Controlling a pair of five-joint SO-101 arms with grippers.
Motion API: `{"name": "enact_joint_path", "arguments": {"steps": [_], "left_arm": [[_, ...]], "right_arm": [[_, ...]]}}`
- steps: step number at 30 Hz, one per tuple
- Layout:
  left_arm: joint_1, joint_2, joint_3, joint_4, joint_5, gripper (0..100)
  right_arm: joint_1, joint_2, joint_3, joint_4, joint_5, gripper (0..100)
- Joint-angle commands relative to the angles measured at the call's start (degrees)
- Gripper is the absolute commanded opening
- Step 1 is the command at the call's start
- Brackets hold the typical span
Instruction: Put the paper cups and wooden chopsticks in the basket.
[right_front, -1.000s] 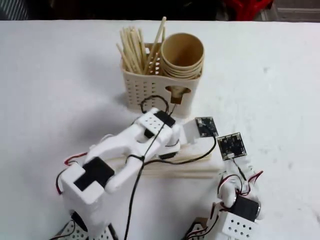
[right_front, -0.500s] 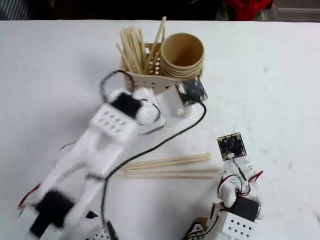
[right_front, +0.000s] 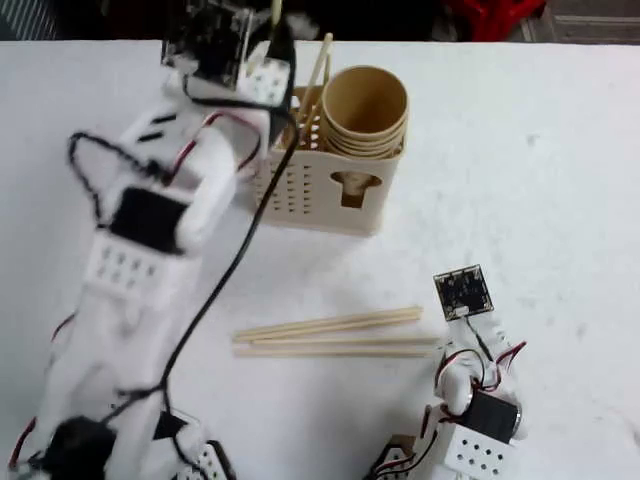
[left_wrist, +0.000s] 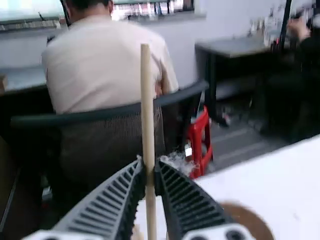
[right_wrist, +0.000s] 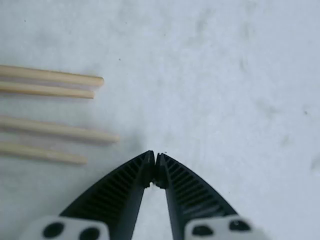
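The basket is a boxy piece of cream plastic. Rows of small holes pierce its walls, and the front has a keyhole-shaped cutout. On its right side sits a nested stack of tan paper cups with round mouths and layered rims. Beside them a bundle of pale wooden chopsticks stands leaning.

The white left arm, with black motor blocks, stretches up the table and covers the basket's left end. A black cable hangs across that end's front wall. The left claw has black ribbed fingers and pinches a single chopstick. The stick is slim, round and upright, rising well above the tips over the basket's left end.

The loose chopsticks lie flat and nearly parallel on the white, faintly mottled table, between the basket and the right arm. The right claw is pressed together and empty. It points down at the table near four blunt stick ends.
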Motion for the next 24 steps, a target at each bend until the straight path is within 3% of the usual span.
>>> {"name": "enact_joint_path", "arguments": {"steps": [1,7,17,24], "left_arm": [[-1.1,8.3,-2.5,-16.4,1.7,2],[-3.3,13.7,-2.0,-16.5,2.0,2],[-3.3,9.2,-2.1,-6.3,2.2,4],[-3.7,7.1,-2.5,-1.3,11.3,14]], "right_arm": [[0.3,-0.5,0.4,0.2,0.3,1.5],[0.3,-0.5,0.4,0.2,0.3,1.5],[0.3,-0.5,0.4,0.2,0.3,1.5],[0.3,-0.5,0.4,0.2,0.3,1.5]]}}
